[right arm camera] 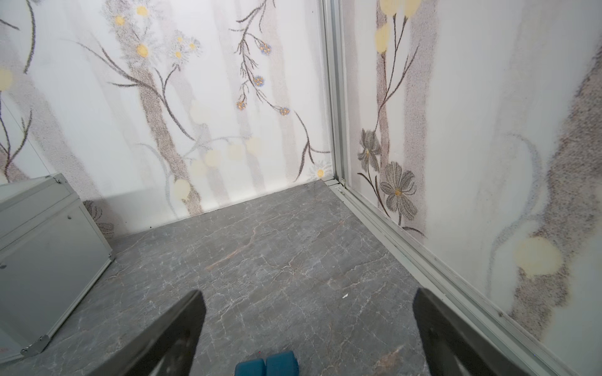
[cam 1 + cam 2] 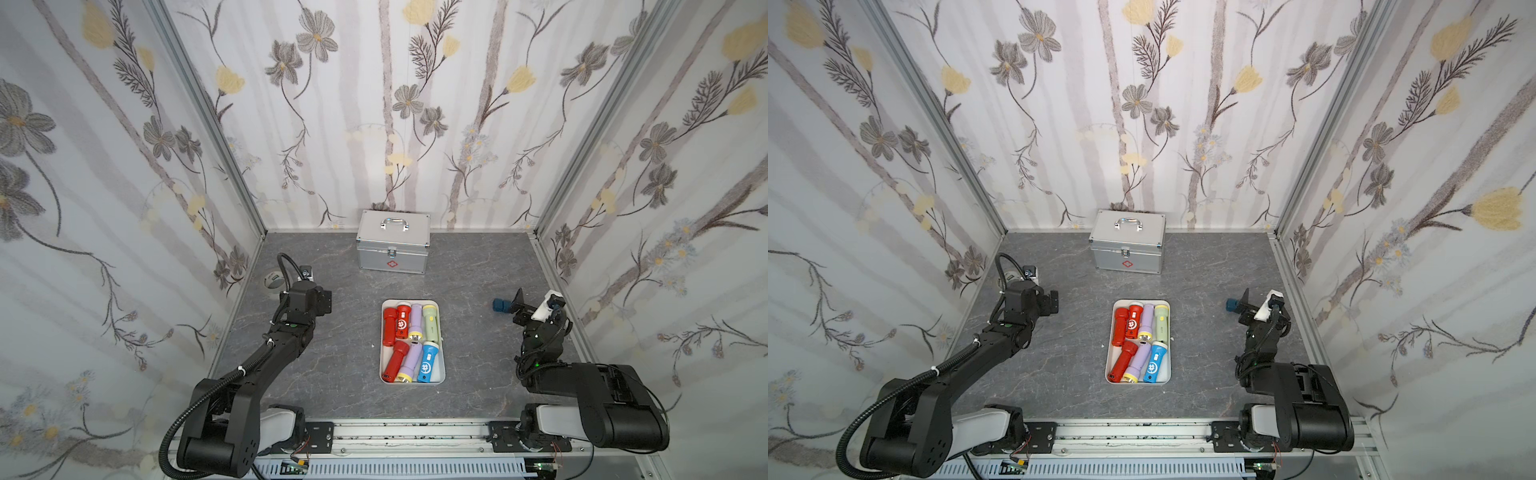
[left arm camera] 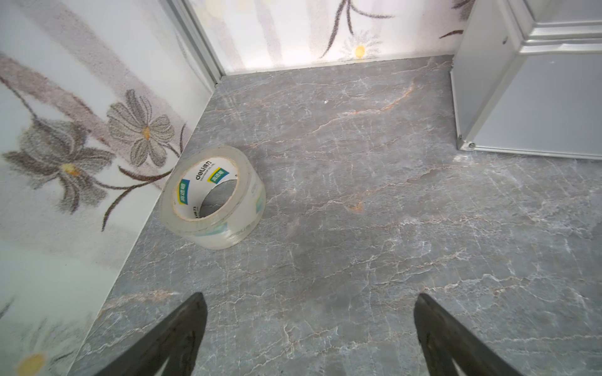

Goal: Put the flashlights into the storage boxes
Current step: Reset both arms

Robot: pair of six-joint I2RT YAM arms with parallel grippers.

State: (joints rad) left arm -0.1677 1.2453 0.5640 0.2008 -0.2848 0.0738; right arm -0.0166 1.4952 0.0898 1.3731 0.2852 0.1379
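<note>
The storage box, a shallow white tray (image 2: 412, 301) (image 2: 1140, 301), lies at the table's middle in both top views. Several flashlights lie inside it: red ones (image 2: 389, 326) (image 2: 395, 360), lilac ones with yellow heads (image 2: 415, 320) (image 2: 410, 360), a pale green one (image 2: 430, 322) and a blue one (image 2: 428, 360). My left gripper (image 2: 322, 300) (image 3: 309, 294) hangs open and empty, well left of the tray. Far right of the tray, my right gripper (image 2: 530, 305) (image 1: 308, 293) is open and holds nothing.
A silver metal case (image 2: 392, 245) (image 3: 537, 97) (image 1: 42, 244) stands at the back middle. A roll of clear tape (image 3: 213, 195) (image 2: 270, 280) lies by the left wall. Two small dark blue blocks (image 1: 267, 364) (image 2: 500, 305) sit on the table under the right gripper. Walls close three sides.
</note>
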